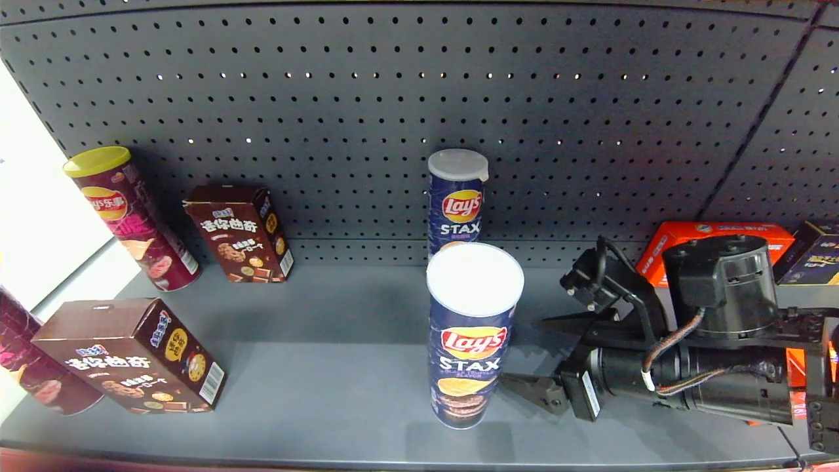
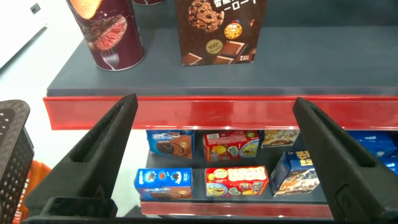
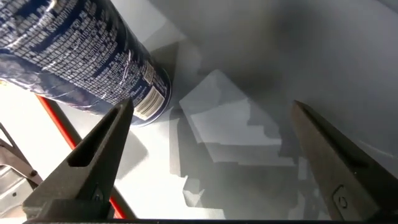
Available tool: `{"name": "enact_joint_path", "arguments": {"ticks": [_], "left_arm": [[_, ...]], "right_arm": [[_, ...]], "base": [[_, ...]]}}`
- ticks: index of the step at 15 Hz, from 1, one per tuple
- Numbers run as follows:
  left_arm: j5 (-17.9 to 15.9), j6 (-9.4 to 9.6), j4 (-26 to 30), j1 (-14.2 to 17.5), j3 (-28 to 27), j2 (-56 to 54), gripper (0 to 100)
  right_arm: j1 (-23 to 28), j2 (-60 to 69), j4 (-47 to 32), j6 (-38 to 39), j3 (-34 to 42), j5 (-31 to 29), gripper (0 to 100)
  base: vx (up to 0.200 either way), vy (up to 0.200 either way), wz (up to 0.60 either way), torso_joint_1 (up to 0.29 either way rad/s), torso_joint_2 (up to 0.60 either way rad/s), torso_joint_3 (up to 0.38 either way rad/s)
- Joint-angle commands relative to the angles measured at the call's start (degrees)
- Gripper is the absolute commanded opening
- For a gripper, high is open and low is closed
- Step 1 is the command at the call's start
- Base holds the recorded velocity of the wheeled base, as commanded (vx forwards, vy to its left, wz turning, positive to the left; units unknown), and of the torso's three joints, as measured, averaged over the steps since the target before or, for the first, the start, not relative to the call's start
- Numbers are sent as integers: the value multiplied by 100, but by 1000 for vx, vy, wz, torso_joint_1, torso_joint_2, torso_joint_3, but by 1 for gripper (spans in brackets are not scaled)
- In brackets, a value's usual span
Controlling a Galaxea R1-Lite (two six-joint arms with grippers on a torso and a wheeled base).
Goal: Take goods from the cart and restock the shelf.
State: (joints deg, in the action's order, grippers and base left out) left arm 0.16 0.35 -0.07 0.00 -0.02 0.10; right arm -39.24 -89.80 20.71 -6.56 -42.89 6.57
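Cans and boxes stand on a grey shelf [image 1: 328, 393] with a pegboard [image 1: 393, 78] behind it. At the far left edge we see part of a front maroon can [image 1: 29, 377], and just beside it a front cookie box [image 1: 131, 354] near the lip. Behind them, close to the pegboard, a rear maroon can [image 1: 131, 219] with a yellow-green lid stands upright, with a rear cookie box [image 1: 242, 233] near it on its right.

The left claw [image 2: 214, 165] hangs in front of the shelf's red edge strip [image 2: 211, 112], its 2 fingers [image 2: 93, 162] spread wide with nothing between them. Past it, a lower shelf [image 2: 236, 208] holds small blue and red packets [image 2: 236, 182], and a black basket [image 2: 12, 155] shows at one side.

Near the middle of the grey shelf, the rear blue can [image 1: 457, 200] stands upright by the pegboard. The front blue can [image 1: 468, 341] stands upright in line before it, closer to the lip and well apart from the cookie boxes.

Just right of the front blue can, the right claw [image 1: 534, 353] lies low over the shelf, spread and empty. The can is beside 1 fingertip, outside the gap, and we cannot tell whether they touch. Further right, behind the arm, sit an orange box [image 1: 714, 231] and a dark box [image 1: 816, 252].
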Motion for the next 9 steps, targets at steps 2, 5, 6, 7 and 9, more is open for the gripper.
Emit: {"name": "enact_joint_path", "arguments": {"ticks": [2,5,6,7,9], "left_arm": [[2,0,-1,0,2,8,100],[2,0,-1,0,2,8,100],[2,0,-1,0,2,8,100],[2,0,-1,0,2,8,100],[2,0,-1,0,2,8,100]], "right_arm": [[-22,-73,3,-3,-97,2,100],[22,15,3,5,-27,-15,100],[75,76,3,5,8,-15,100],[250,296,3,5,87,-24,100],[725,876,12,14,254,-24,100]], "base": [[0,0,0,0,0,0],[0,0,0,0,0,0],[0,0,0,0,0,0],[0,0,0,0,0,0],[0,0,0,0,0,0]]}}
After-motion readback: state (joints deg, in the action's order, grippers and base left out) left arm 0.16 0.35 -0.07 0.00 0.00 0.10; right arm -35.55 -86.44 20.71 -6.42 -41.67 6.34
